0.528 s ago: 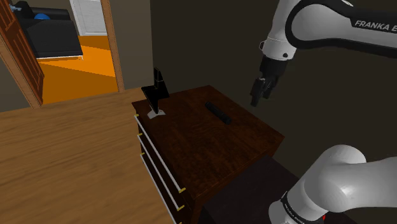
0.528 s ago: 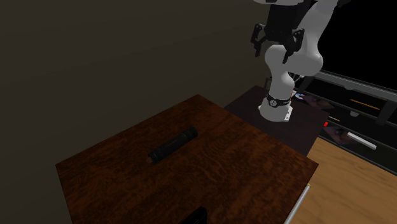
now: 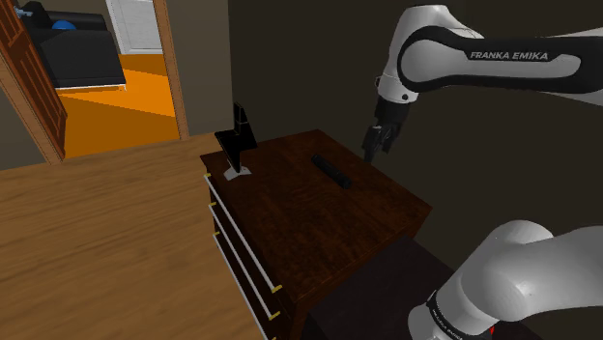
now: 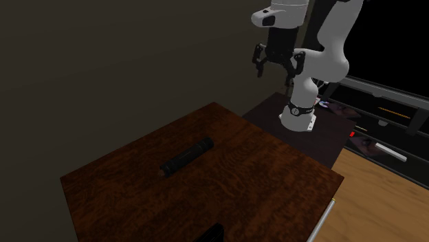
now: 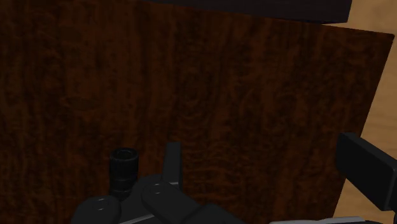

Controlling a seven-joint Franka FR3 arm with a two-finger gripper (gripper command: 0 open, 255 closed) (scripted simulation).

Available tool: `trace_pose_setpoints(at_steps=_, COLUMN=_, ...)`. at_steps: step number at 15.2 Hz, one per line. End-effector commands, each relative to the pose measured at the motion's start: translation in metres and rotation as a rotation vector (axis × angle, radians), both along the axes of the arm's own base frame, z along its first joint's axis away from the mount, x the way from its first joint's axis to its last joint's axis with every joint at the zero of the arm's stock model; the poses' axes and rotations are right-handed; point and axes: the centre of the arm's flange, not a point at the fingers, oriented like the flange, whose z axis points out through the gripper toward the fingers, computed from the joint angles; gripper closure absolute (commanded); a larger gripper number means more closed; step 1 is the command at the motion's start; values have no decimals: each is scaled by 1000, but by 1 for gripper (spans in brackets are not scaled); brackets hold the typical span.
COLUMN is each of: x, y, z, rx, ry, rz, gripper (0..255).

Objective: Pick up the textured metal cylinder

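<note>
- Shoulder view first: the dark brown wooden dresser (image 3: 372,208) with pale-edged drawers is the biggest thing here. Its flat top lies below the pincer and bears everything I care about.
- The white arm with dark joints (image 3: 502,68) reaches in over the dresser's far edge. I judge this a high approach that leaves room to line up.
- The black upright stand on a pale foot (image 3: 238,143) sits at the corner farthest from the pincer, well out of my path.
- The all-black two-finger pincer (image 4: 280,69) hangs in the air pointing down. Its fingers are spread and hold nothing, ready to straddle the target.
- The dark, nearly black cylinder (image 3: 330,171) lies on its side near the top's middle. It is below the pincer and well apart from it, toward the stand. Lying flat, it wants a grasp across its width.
</note>
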Motion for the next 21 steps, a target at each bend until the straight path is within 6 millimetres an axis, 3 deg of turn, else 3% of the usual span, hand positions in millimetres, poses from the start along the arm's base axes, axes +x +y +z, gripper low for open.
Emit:
trace_pose_setpoints(at_steps=1, x=17, y=-13, z=-19, rx=-2, ry=-3, rz=0, gripper=0)
trace_pose_setpoints(at_steps=21, x=198, y=-111, z=-182, rx=-17, ry=-12, rz=-4, gripper=0)
